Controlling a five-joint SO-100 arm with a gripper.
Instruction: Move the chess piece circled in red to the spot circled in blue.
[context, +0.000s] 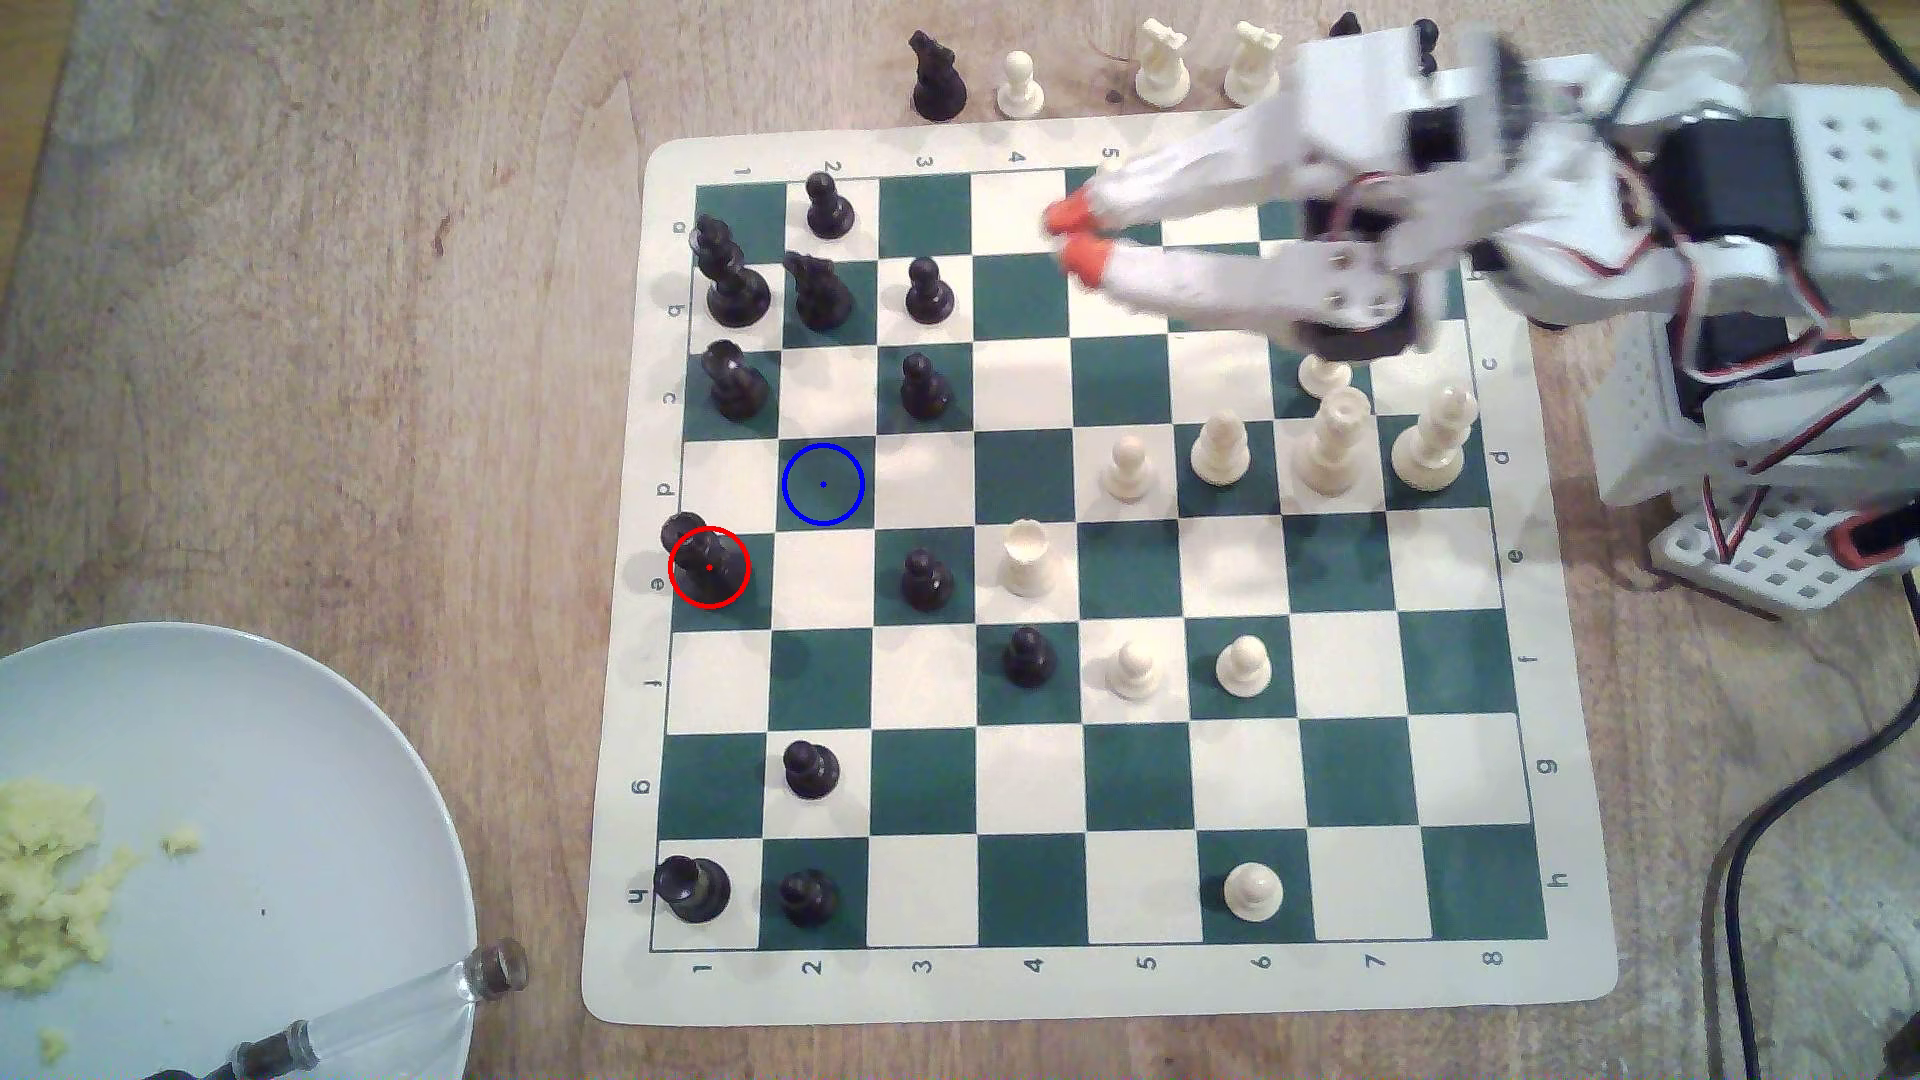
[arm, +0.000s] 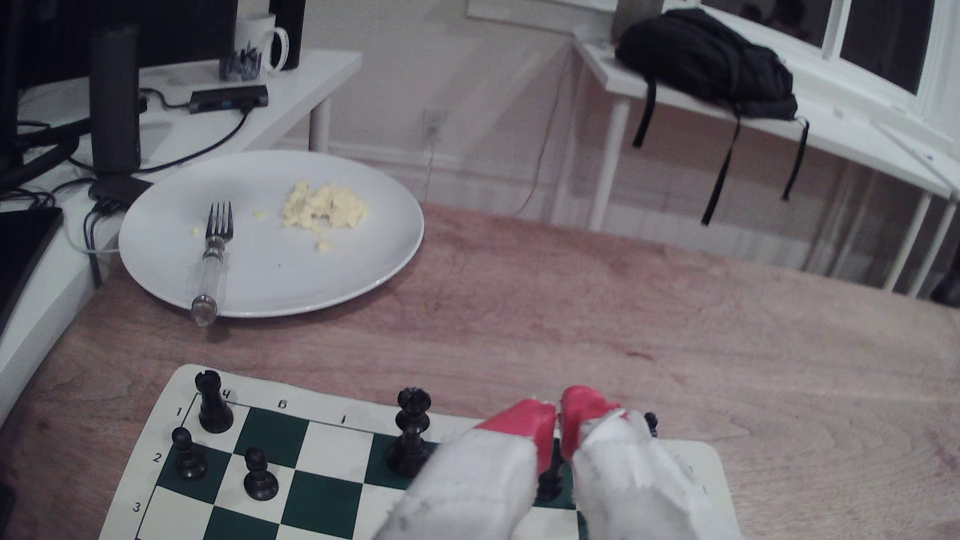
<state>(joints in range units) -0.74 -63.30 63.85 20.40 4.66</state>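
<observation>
a green-and-cream chessboard (context: 1091, 561) on a wooden table, the white arm's gripper (context: 1075, 234) poised over its far rank, orange tips nearly together and grasping nothing. the red-ringed black piece (context: 707, 561) stands on the board's edge file, diagonally beside the blue-ringed square (context: 823, 484). a good pickup likely means opening wide and descending vertically, clear of neighbours. the wrist view adds a fork (arm: 213, 254) on the plate (arm: 363, 270).

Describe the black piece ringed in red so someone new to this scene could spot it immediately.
Start at the green-and-cream chessboard and go to its edge on the exterior view's left, the column marked 1. There, in row e, the chess piece circled in red stands alone on a green square. Its broad crowned top makes it taller than the round-headed pawns nearby.
</observation>
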